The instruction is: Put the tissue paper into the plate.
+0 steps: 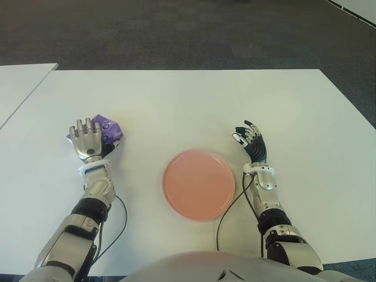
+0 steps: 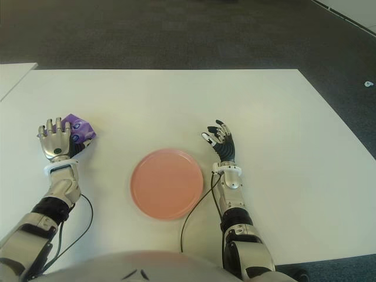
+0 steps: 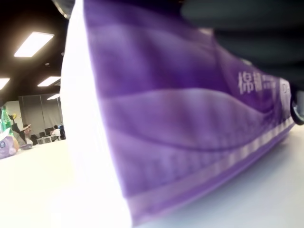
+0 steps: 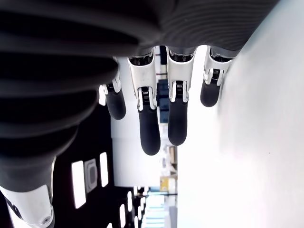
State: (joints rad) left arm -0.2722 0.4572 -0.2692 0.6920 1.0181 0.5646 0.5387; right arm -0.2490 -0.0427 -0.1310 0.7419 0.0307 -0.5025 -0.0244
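Note:
The tissue paper is a purple pack lying on the white table at the left. My left hand sits over its near side, fingers nearly straight. In the left wrist view the pack fills the picture, with a dark finger across its top edge. The pink round plate lies at the table's middle front, nothing in it. My right hand shows just right of the plate, its fingers spread and holding nothing.
A second white table adjoins at the far left. Black cables trail from both wrists across the table's front. Dark carpet lies beyond the far edge.

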